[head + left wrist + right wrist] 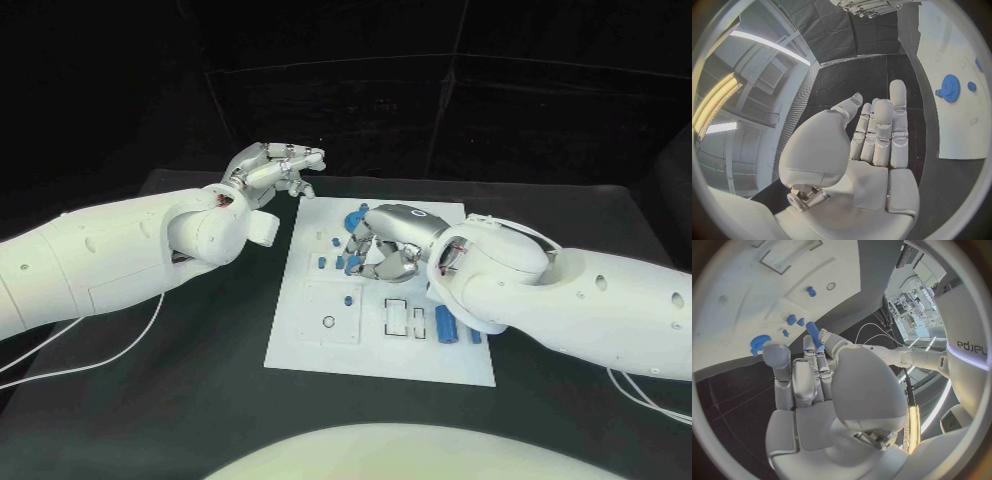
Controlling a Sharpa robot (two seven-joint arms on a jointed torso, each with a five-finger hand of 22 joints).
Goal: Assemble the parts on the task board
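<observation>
The white task board [378, 345] lies in the middle of the black table. My right hand [384, 248] hovers over the board's middle with its fingers curled, and in the right wrist view it [811, 385] pinches a blue peg [812, 334] between thumb and fingers. A blue gear [356, 213] [949, 88] [757, 344] sits at the board's far edge. Small blue pieces [320, 262] stand left of the right hand, and others [444, 320] lie near the board's right side. My left hand [271, 170] [873, 140] is raised beyond the board's far left corner, fingers partly curled, holding nothing.
The board carries a square white inset [332, 310] with a small hole and rectangular slots [397, 317]. White cables trail over the table at the left [101, 355] and at the right [635, 395]. Bare black table [173, 420] surrounds the board.
</observation>
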